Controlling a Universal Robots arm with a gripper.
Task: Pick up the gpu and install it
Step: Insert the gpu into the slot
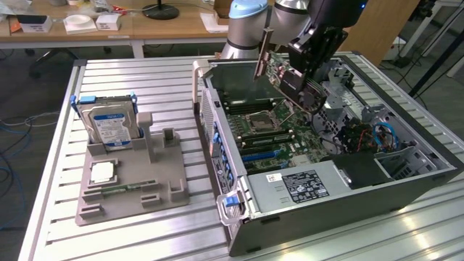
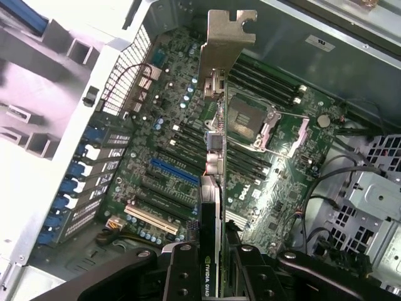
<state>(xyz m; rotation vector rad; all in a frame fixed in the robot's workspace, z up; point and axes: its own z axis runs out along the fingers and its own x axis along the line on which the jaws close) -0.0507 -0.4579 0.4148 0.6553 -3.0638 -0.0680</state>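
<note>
The gpu (image 1: 284, 76) is a thin green and black card with a silver bracket (image 1: 264, 51) at one end. It hangs tilted in the air above the open computer case (image 1: 319, 190), over the motherboard (image 1: 272, 130). My gripper (image 1: 313, 70) is shut on the card's black end. In the wrist view I look along the gpu (image 2: 213, 188) edge-on, with its bracket (image 2: 225, 37) pointing away and my gripper (image 2: 212, 266) clamped on both faces. Below it lie the blue slot (image 2: 174, 170) and the white slot (image 2: 150, 218) of the motherboard (image 2: 282, 163).
A grey holder tray (image 1: 134, 185) sits on the slatted table at the exterior view's left, carrying a silver hard drive (image 1: 108, 122) upright, a flat silver chip (image 1: 103, 172) and a green memory stick (image 1: 123, 188). Cables and drive cages (image 1: 362, 130) fill the case's right side.
</note>
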